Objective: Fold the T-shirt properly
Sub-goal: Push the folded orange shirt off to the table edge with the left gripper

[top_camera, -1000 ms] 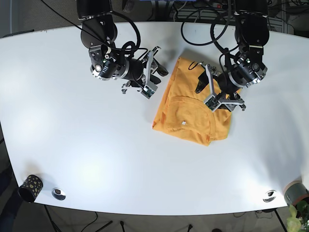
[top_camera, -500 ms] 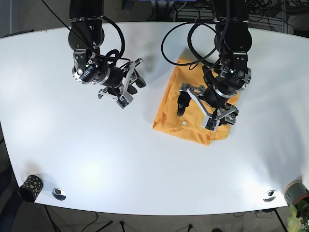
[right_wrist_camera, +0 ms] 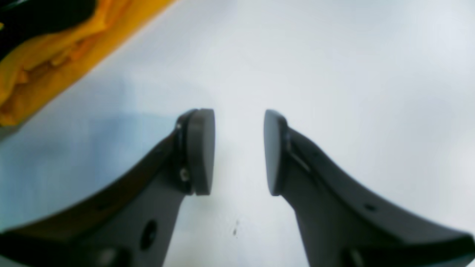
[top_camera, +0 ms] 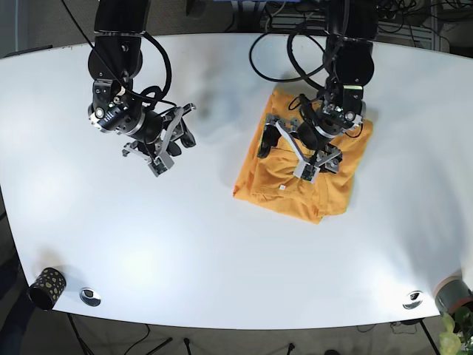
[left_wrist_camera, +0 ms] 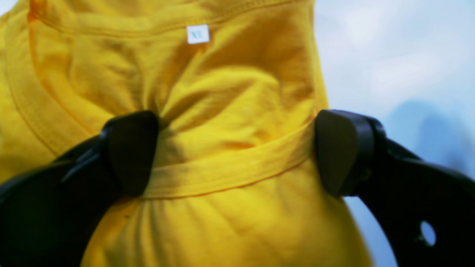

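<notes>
The yellow T-shirt [top_camera: 334, 191] lies folded into a rough rectangle on the white table [top_camera: 222, 251], right of centre. My left gripper [top_camera: 287, 157] is low over the shirt's left half, open wide, with bunched fabric and the collar band between its fingers. In the left wrist view the shirt [left_wrist_camera: 230, 92] fills most of the frame, its white neck label [left_wrist_camera: 197, 34] sits just beyond the left gripper [left_wrist_camera: 235, 155]. My right gripper [top_camera: 174, 148] is over bare table left of the shirt, slightly open and empty. The right wrist view shows the right gripper [right_wrist_camera: 239, 152] and a shirt edge [right_wrist_camera: 44, 63] at the top left.
A black dotted cup [top_camera: 48, 287] and a small metal disc [top_camera: 89, 296] sit at the front left edge. Another disc [top_camera: 412, 299] and a grey pot with a plant [top_camera: 452, 296] are at the front right corner.
My left gripper has moved left and farther back across the shirt, to its left half near the collar. My right gripper has drawn farther left, away from the shirt.
</notes>
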